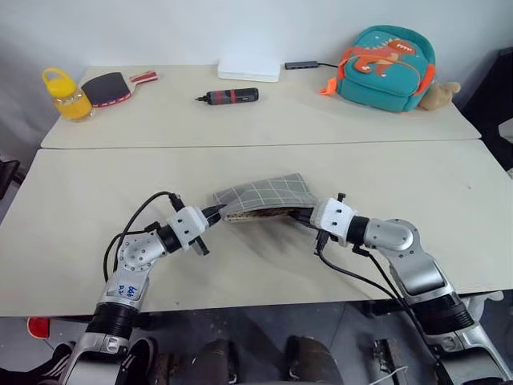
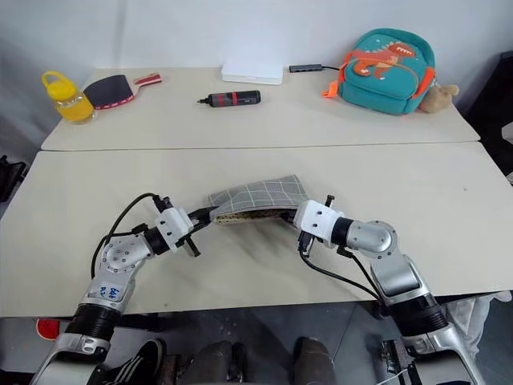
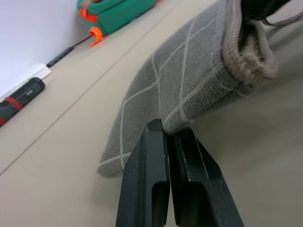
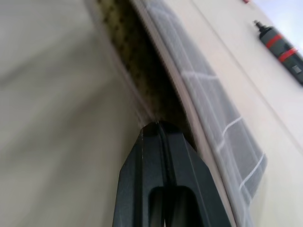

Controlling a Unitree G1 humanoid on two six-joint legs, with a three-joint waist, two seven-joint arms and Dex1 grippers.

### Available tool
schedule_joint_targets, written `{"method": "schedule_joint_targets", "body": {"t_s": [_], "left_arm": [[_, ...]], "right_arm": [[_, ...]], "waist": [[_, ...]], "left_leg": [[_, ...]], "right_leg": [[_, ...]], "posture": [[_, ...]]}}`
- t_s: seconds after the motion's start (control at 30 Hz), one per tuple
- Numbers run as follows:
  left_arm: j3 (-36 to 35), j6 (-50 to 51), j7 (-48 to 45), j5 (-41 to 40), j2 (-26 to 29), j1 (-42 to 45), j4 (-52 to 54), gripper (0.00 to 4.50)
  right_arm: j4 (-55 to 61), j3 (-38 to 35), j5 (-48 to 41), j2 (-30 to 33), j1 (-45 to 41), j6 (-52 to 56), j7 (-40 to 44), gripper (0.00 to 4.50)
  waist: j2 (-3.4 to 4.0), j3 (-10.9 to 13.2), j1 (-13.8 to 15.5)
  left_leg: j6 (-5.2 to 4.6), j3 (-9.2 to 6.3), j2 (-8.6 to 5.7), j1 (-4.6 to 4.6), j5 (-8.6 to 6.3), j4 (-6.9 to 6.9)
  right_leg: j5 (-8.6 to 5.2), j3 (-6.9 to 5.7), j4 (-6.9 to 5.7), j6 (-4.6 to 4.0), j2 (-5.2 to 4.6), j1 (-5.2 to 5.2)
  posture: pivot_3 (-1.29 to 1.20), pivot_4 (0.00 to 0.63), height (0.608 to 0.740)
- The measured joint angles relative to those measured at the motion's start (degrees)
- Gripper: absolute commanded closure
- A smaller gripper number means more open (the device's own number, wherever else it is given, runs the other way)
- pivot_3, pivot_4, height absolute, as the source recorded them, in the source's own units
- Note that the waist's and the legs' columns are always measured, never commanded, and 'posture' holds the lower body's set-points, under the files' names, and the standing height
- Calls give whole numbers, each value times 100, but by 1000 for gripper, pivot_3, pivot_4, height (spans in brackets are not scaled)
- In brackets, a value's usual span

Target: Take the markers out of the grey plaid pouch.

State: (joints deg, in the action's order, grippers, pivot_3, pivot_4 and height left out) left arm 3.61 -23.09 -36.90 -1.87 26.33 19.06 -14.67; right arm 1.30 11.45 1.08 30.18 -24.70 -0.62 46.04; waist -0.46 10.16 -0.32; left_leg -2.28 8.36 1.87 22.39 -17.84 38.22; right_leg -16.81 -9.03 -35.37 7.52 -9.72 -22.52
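The grey plaid pouch (image 1: 268,192) lies across the middle of the near table, stretched between my two grippers. My left gripper (image 1: 215,213) is shut on the pouch's left corner; in the left wrist view its fingertips (image 3: 156,130) pinch the fabric edge of the pouch (image 3: 189,85). My right gripper (image 1: 307,216) is shut at the right end. In the right wrist view it (image 4: 158,124) meets the lower lip of the open mouth, where the tan speckled lining (image 4: 142,61) shows. The markers are hidden.
On the far table lie a black cylinder with a red band (image 1: 232,96), a white box (image 1: 250,70), a teal dinosaur backpack (image 1: 386,68), a table-tennis paddle (image 1: 108,87) and a yellow bottle (image 1: 68,96). A seam (image 1: 256,146) divides the two tables.
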Motion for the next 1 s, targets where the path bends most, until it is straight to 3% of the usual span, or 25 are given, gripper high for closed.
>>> {"method": "schedule_joint_targets", "body": {"t_s": [0.17,0.27,0.63,0.83,0.93,1.0], "left_arm": [[155,402,-128,-43,-58,4,385,4500],[205,874,-297,-114,-53,46,645,4500],[173,2164,-462,-517,-92,290,1241,4500],[116,2639,-535,-795,-111,289,1430,4500],[59,2995,-567,-1030,-140,287,1471,4500],[-34,3281,-578,-1258,-188,286,1525,4500]], "right_arm": [[-137,281,582,-14,-244,-291,-223,4469],[-318,442,1147,294,-426,-707,-301,3896],[-405,445,1444,608,-655,-955,-147,78],[-392,421,1377,580,-722,-804,-55,8],[-299,309,1017,587,-906,-558,229,597],[-146,277,744,697,-1011,-346,573,1288]], "waist": [[0,0,20],[0,0,12],[0,0,-3],[0,0,-1],[0,0,-1],[-1,1,11]], "left_leg": [[0,-1,-2,1,0,3],[0,1,-2,1,0,3],[3,1,3,1,2,2],[3,1,3,1,2,3],[2,-1,3,1,3,4],[2,-4,3,2,2,4]], "right_leg": [[0,1,0,0,0,2],[0,2,0,0,0,0],[-1,1,0,-1,6,1],[-1,3,1,-1,5,1],[-1,3,1,-1,6,2],[-1,2,1,-1,5,2]], "posture": [[0,150,740],[0,150,740],[0,150,740],[0,150,740],[0,150,740],[0,150,740]]}}
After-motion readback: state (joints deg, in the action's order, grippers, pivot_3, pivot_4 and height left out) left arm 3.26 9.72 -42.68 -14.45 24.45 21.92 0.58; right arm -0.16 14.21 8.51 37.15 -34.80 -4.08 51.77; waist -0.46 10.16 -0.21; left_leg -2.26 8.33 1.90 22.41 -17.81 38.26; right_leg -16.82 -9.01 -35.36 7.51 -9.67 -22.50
